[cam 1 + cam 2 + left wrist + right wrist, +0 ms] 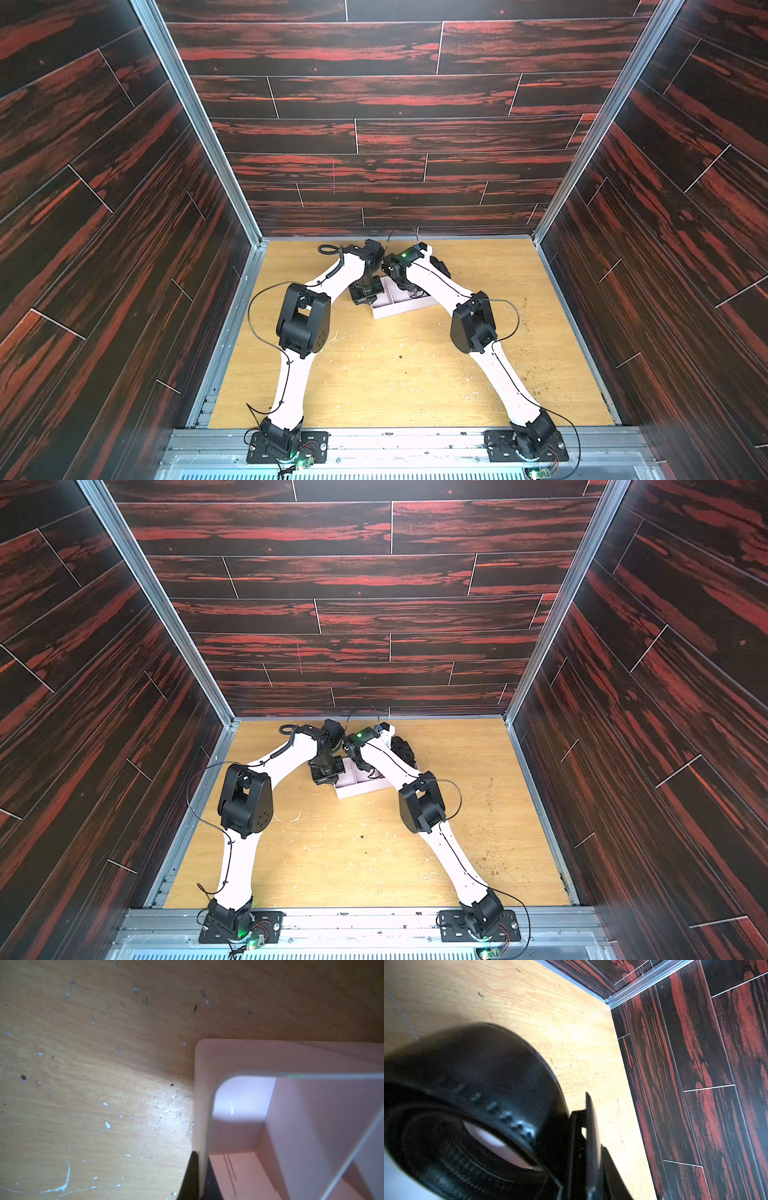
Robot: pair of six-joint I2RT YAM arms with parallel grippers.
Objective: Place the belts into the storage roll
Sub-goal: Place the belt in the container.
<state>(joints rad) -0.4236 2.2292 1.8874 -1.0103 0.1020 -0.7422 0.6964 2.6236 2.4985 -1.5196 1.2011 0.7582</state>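
**Both claws busy at the tray**

The left claw [200, 1178] is closed tight, pinching the end wall of the pink tray [234, 1057], with one black finger outside the wall and one inside the end compartment. The right claw [602, 1159] grips the black belt [471, 1084], which is wound into a loose coil and blurred. Its buckle end sits right at the fingers, and a patch of the pink tray shows through the coil's hole.

In both top views the tray [399, 309] lies near the far edge of the table [395, 374], between the two arms. The table is light wood, scratched and flecked with white marks. Dark red-streaked plank walls [374, 95] with metal corner rails enclose it on three sides.
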